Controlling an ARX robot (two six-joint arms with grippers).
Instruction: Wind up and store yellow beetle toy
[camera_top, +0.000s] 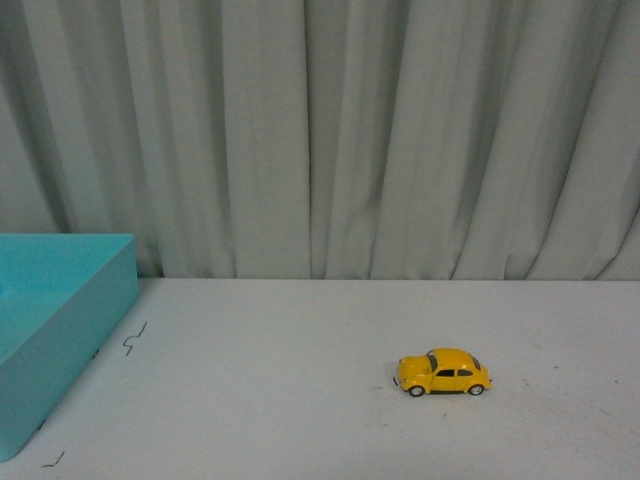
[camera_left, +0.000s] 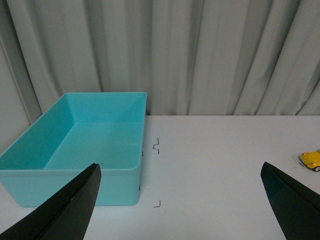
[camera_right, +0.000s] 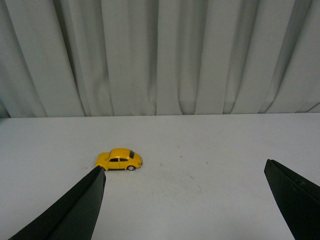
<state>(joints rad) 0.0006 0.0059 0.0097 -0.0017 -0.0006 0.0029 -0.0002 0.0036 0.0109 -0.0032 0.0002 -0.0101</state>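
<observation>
The table (camera_top: 300, 420) is a smooth, pale sheet. My main worry is that anything on wheels will run freely on it, and I can't see its near edge or its right edge from the front view. The turquoise bin (camera_top: 70, 340) sits at the table's left edge, open side up, with tall walls. If I carry the toy across low I could clip the near wall, so I would bring it over the rim from above.

Both arms hang clear of everything. The left end effector (camera_left: 180, 170) is spread wide and empty, looking at the bin. The right end effector (camera_right: 185, 166) is equally wide and empty, facing the yellow beetle toy (camera_top: 444, 372).

The toy stands on its wheels to the right of the table's middle, side-on to me and well apart from the bin, with its nose seemingly toward the bin. Its body is rounded and glossy, so I expect a finger touching down early would roll it away or let it squirt out of a pinch. Once wound, a slip could send it off on its own.

There is plenty of room: bare table lies all around the toy, and only a few small dark marks (camera_top: 133, 340) lie just beside the bin. The curtain (camera_top: 320, 130) closes off the far edge.
</observation>
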